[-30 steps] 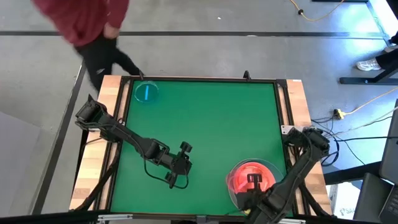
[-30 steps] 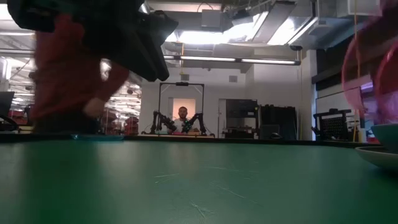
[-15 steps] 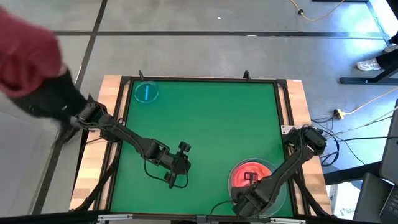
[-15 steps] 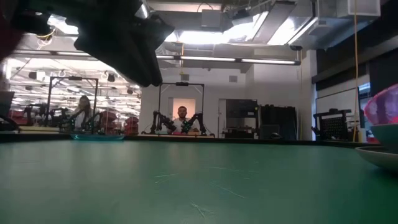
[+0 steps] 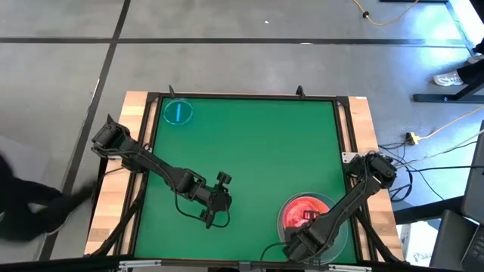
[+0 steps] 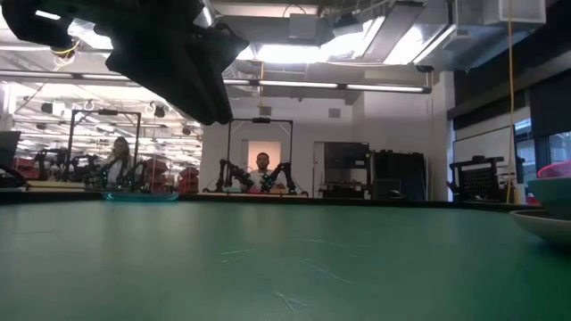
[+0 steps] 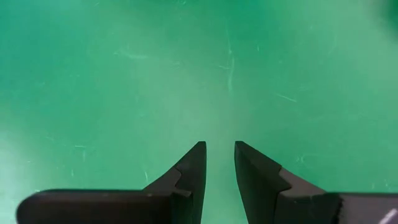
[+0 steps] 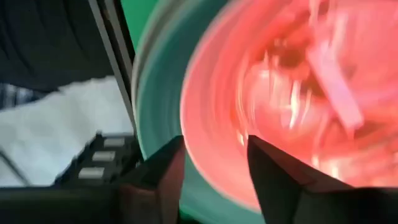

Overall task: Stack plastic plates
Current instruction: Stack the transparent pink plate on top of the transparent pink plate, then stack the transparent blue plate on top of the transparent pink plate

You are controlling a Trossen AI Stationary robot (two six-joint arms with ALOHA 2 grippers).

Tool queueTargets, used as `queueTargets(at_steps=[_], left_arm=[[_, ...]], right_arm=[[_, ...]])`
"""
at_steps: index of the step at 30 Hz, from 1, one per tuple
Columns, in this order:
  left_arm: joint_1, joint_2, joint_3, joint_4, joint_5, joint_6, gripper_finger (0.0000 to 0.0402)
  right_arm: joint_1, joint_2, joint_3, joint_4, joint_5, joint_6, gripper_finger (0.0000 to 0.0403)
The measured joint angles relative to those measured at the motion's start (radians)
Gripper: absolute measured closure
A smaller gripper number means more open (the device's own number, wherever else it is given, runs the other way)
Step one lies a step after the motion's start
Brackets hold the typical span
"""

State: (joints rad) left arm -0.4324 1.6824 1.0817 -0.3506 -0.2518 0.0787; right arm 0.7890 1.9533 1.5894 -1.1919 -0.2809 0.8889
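High view: two groups of plates on the green table (image 5: 249, 151). One small blue plate (image 5: 178, 112), marked with a bar, alone at the far left corner. One stack (image 5: 311, 219) at the near right edge: a pink plate on top, a pale teal rim showing around it, the count of plates underneath not readable. Left claw (image 5: 217, 202) over bare table near the middle, well apart from both groups, holding nothing. Right claw (image 5: 308, 230) low at the near side of the stack, over its rim.

Low view: one thin teal-blue disc (image 6: 140, 197) flat on the far left of the table. At the right edge, one stack (image 6: 549, 209) seen edge-on, pale dish below, a teal band and a pink sliver on top. Dark bulk of an arm (image 6: 169, 49) hanging in from above at upper left. Two people seated in the room behind.

Left wrist view: left claw (image 7: 217, 163) parted by a narrow gap, fingertips close together, empty, only scratched table beneath.

Right wrist view: right claw (image 8: 214, 158) spread apart, fingers (image 8: 273, 171) either side of the pink plate (image 8: 292, 93) edge, teal plate (image 8: 155, 118) rim just beyond; seemingly not gripping, though motion smear leaves contact unclear.
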Motion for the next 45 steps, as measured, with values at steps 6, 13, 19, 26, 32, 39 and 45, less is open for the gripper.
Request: queueTargets(at_steps=[6,13,19,26,32,39,45], left_arm=[[0.0,0.0,0.0,0.003,0.008,-0.076,0.0324],[0.014,0.0,-0.007,0.005,0.002,-0.077,0.0324],[0.031,0.0,-0.038,0.022,0.003,-0.077,0.0324],[0.042,0.0,-0.041,0.055,0.002,-0.077,0.0324],[0.042,0.0,-0.041,0.061,0.007,-0.084,0.0324],[0.042,0.0,-0.041,0.061,0.007,-0.13,0.0324],[0.042,0.0,-0.04,0.095,0.006,-0.121,0.0324]], right_arm=[[-0.013,-0.04,0.0,-0.038,0.09,-0.02,0.0204],[0.023,-0.086,0.001,-0.022,0.668,-0.144,0.0212],[0.044,-0.087,-0.104,0.059,0.598,-0.129,0.0223],[0.04,-0.087,-0.301,0.266,0.498,-0.128,0.0244],[0.041,-0.09,-0.306,0.129,0.386,-0.068,0.0265],[0.033,-0.126,-0.237,0.117,0.497,-0.09,0.0276],[0.036,-0.14,-0.18,0.174,0.821,-0.193,0.0276]])
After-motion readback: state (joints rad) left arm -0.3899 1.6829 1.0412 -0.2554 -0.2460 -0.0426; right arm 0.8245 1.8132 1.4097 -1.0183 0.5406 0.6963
